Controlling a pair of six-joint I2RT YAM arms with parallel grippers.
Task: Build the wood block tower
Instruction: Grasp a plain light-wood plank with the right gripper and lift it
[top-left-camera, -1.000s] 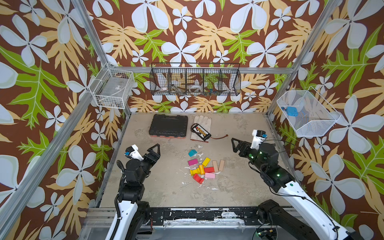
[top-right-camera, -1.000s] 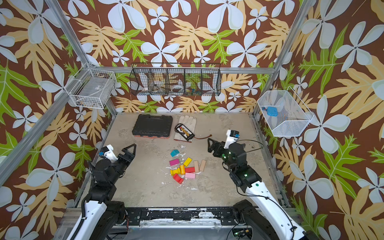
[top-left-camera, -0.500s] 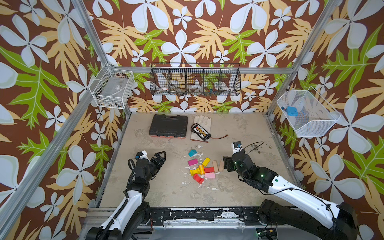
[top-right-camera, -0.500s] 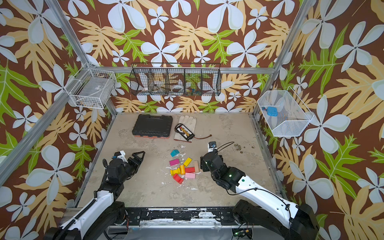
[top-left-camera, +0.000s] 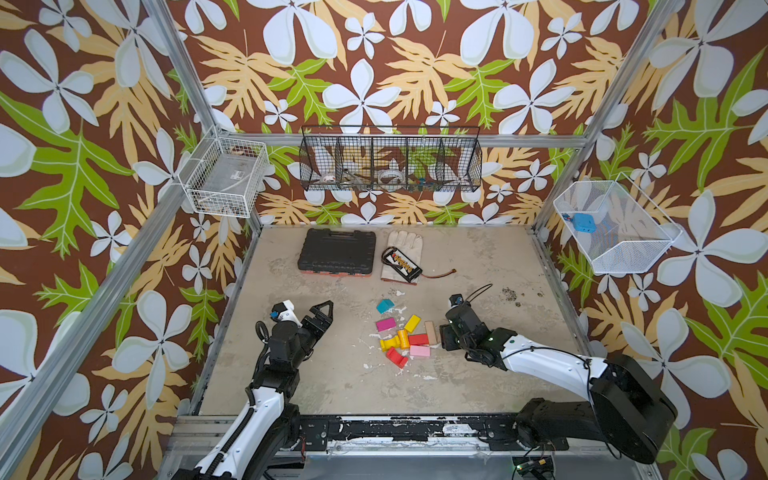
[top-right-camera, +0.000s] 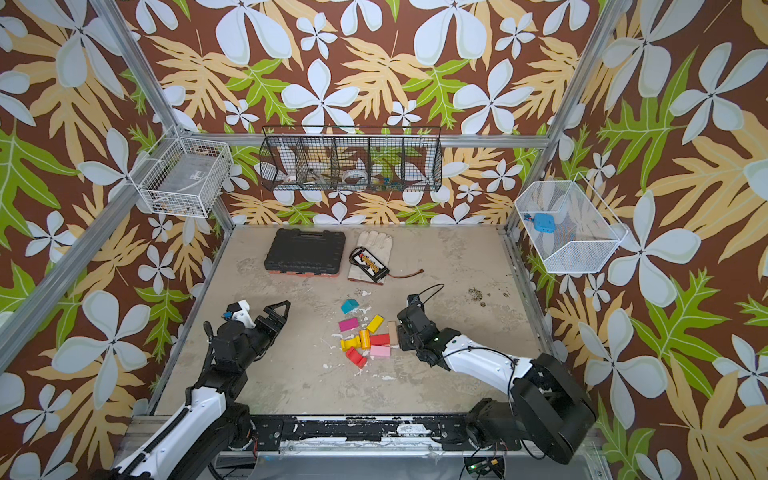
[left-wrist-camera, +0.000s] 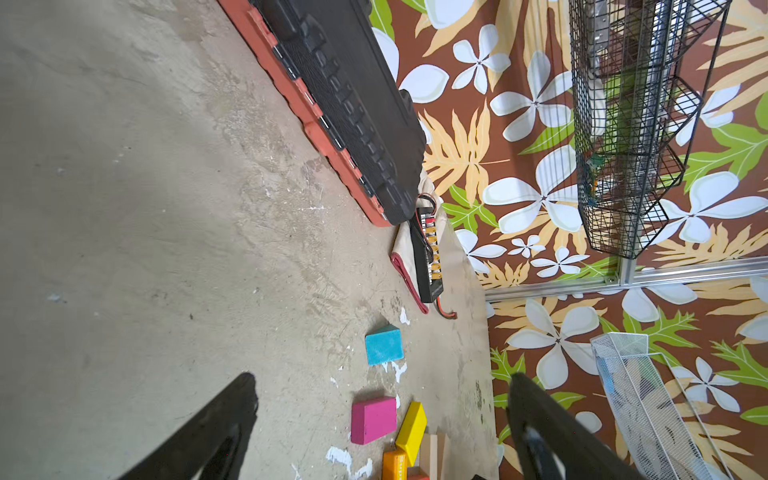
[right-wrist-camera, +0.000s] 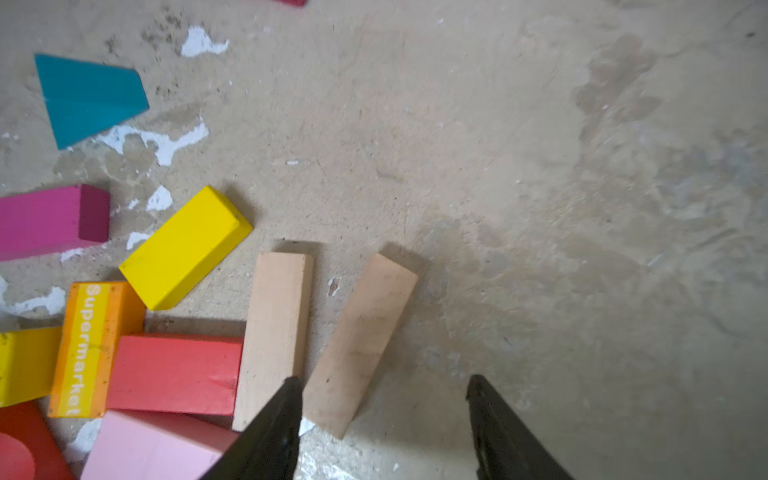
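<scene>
A: Where are the wood blocks (top-left-camera: 402, 338)?
B: Middle of the table (top-left-camera: 332, 386), in a loose cluster, every one lying on the surface. The teal block (top-left-camera: 385, 306) is farthest back, a bit apart. Then come the magenta block (top-left-camera: 385, 324) and the yellow bar (top-left-camera: 412, 323), then the red bar (top-left-camera: 417, 339). Nearest us are the pink block (top-left-camera: 419, 351) and the red arch (top-left-camera: 397, 357).
A: And the right gripper (top-left-camera: 444, 337)?
B: Low at the cluster's right edge, just beside a tan bar (top-left-camera: 431, 331). From above it hides what's under it, but its wrist camera shows a second tan bar (right-wrist-camera: 361, 345) right of the first, angled slightly. The jaws stand apart around that bar's near end, one finger close against it and the other well clear. So it's released, not clamped on it.
A: The left gripper (top-left-camera: 325, 316)?
B: Left of the cluster, apart from every block, pointing toward the far right. Its fingers are spread wide and hold nothing.
A: What's that dark stuff at the back?
B: A black tool case (top-left-camera: 336, 253) along the far side. Right of it is a pale glove (top-left-camera: 405, 243) with a battery pack (top-left-camera: 401, 264) lying on top, its lead (top-left-camera: 438, 274) trailing off to the right. All well away from the blocks.
</scene>
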